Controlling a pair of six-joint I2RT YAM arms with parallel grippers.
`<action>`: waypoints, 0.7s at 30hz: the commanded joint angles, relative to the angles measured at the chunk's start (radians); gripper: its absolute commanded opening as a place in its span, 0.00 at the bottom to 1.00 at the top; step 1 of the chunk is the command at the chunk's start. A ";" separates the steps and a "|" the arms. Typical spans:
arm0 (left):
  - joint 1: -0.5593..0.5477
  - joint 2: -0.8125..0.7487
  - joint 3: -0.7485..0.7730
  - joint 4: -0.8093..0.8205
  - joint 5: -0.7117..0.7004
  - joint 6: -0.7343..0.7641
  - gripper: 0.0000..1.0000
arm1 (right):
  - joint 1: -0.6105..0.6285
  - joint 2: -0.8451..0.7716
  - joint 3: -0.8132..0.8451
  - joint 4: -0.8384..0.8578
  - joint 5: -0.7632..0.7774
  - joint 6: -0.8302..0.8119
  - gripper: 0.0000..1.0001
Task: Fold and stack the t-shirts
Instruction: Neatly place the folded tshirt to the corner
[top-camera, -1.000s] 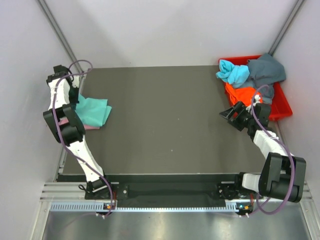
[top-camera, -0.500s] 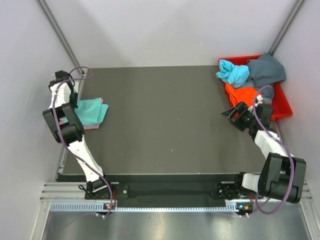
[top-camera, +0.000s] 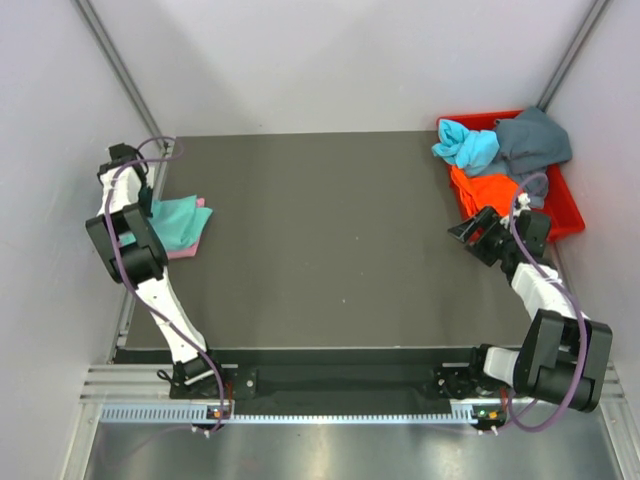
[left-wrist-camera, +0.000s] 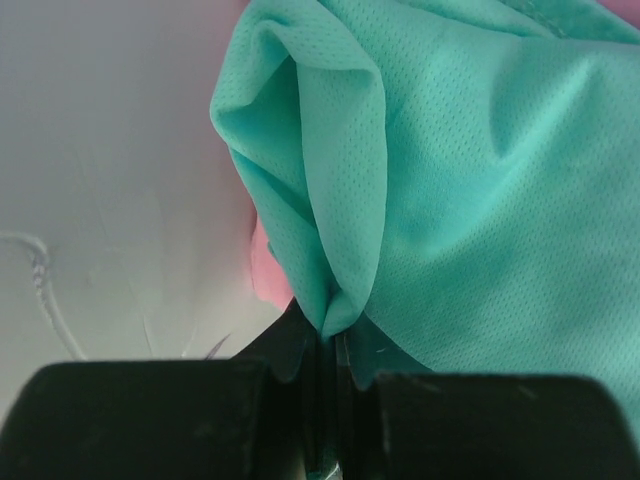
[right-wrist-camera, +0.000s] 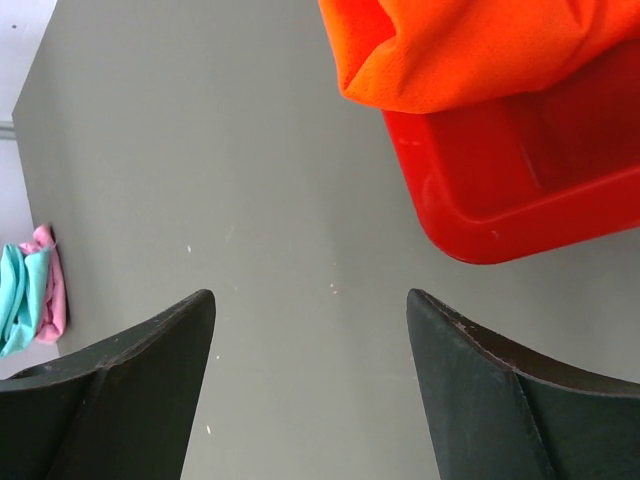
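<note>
Left end effector (left-wrist-camera: 330, 340) clenched on a fold of the teal shirt (left-wrist-camera: 480, 200), over the pink shirt (left-wrist-camera: 262, 268) at the counter (top-camera: 330, 230) edge; right end effector (right-wrist-camera: 310, 330) spread wide near the bin (right-wrist-camera: 500, 190).

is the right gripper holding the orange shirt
No, the right gripper is open with only table between its fingers, and the orange shirt drapes over the red bin rim.

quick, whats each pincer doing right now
Left pincer: closed on the teal t-shirt.
Right pincer: open, holding nothing.
</note>
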 joint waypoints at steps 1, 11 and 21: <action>0.017 0.026 0.068 0.018 -0.062 -0.008 0.00 | -0.026 -0.038 -0.018 0.012 0.010 -0.018 0.78; 0.003 -0.107 0.027 0.099 0.073 -0.095 0.51 | -0.043 -0.052 -0.048 0.021 0.008 -0.017 0.78; -0.055 -0.300 0.022 0.055 0.315 -0.221 0.57 | -0.044 -0.052 -0.043 0.009 0.004 -0.028 0.78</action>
